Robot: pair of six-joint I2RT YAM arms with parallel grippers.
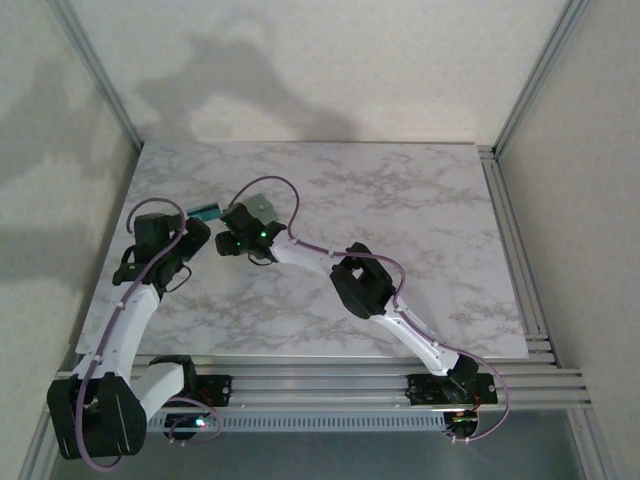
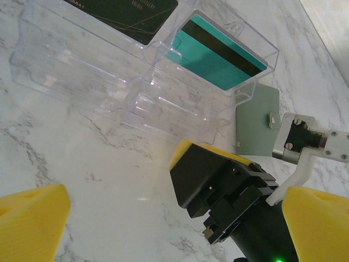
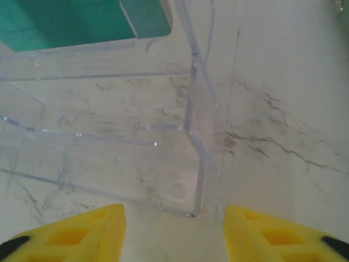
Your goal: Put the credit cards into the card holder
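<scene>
At the clear stand (image 3: pixel 109 136) corner, right gripper (image 3: pixel 173 219) straddles the edge, jaws apart; we centre first, then pinch gently. Left gripper (image 1: pixel 197 231) gapes wide.

Your right gripper (image 3: pixel 174 234): its yellow fingertips (image 3: pixel 76 232) show along the bottom, with the jaws standing apart.
Clear plastic stand (image 3: pixel 109 136): it rests on the marble table (image 3: pixel 283 109). Its near corner lies just beyond the gap between your fingers and touches neither.
Teal card (image 3: pixel 60 24): you see it through the stand's walls, at upper left.

Marble table (image 1: pixel 420 220); clear stand (image 2: pixel 98 71), card holder (image 2: pixel 253 117).
</scene>
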